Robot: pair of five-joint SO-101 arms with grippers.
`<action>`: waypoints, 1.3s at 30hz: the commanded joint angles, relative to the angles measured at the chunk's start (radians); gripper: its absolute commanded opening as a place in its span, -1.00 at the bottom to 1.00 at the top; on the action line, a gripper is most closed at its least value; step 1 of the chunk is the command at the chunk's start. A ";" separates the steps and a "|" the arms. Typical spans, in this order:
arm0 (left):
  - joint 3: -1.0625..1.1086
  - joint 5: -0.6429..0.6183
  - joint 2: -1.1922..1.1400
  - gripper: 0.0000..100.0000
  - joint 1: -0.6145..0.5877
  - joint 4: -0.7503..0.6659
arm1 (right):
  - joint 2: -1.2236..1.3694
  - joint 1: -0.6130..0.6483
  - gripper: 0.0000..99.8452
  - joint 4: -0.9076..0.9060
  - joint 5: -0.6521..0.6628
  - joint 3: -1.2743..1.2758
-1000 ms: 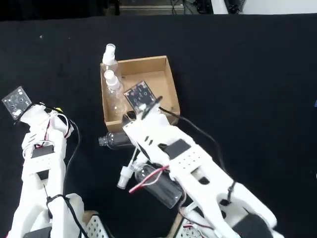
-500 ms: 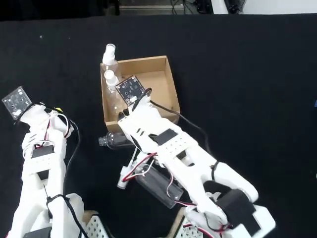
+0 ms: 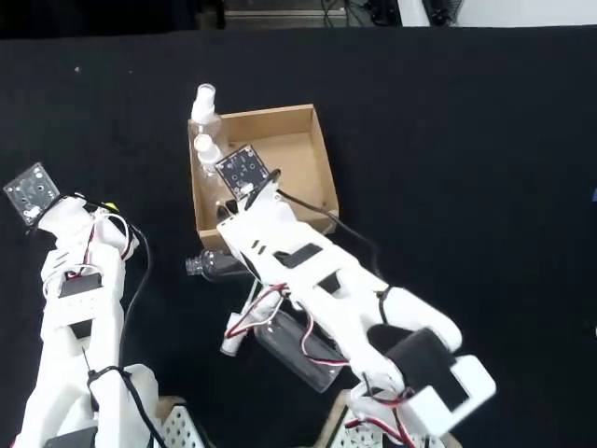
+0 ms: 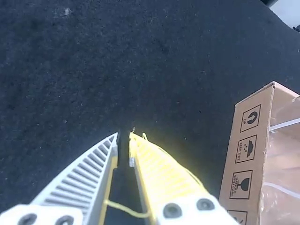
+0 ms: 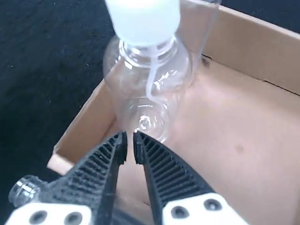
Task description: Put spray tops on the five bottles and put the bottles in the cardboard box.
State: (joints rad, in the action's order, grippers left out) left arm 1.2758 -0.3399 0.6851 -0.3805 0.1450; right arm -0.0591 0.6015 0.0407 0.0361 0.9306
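Currently right hand [image 5: 130, 140] nearly closed, empty, over box [image 5: 262, 75]; swing could topple bottle [image 5: 147, 98]. Left hand [image 4: 124, 140] closed, empty.

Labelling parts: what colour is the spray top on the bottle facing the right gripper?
White spray top on a clear bottle; clearest in the right wrist view.

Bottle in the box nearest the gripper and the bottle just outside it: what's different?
The boxed bottle stands upright; the outside bottle lies on its side. The boxed bottle wears a white spray top; the outside bottle's neck is bare. Both are clear plastic.
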 commanded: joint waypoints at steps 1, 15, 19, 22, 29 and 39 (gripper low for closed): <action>-0.013 -0.002 0.029 -0.94 -0.001 -0.023 | 0.016 -0.014 -0.98 0.021 0.011 -0.070; -0.013 -0.002 0.029 -0.94 -0.001 -0.023 | 0.031 -0.009 -0.98 0.176 0.003 -0.028; -0.013 0.000 0.029 -0.94 -0.001 -0.017 | 0.031 -0.012 -0.98 0.176 0.003 -0.033; -0.013 0.000 0.029 -0.94 -0.001 -0.017 | 0.033 -0.009 -0.98 0.178 0.003 -0.035; -0.013 0.000 0.029 -0.94 -0.001 -0.017 | 0.033 -0.012 -0.98 0.178 0.003 -0.061; -0.013 0.000 0.029 -0.94 -0.001 -0.017 | 0.035 -0.014 -0.98 0.183 0.006 -0.062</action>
State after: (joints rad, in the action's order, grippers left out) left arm 1.2758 -0.3399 0.6851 -0.3805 0.1450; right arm -0.0269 0.6015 0.1910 0.0345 0.9122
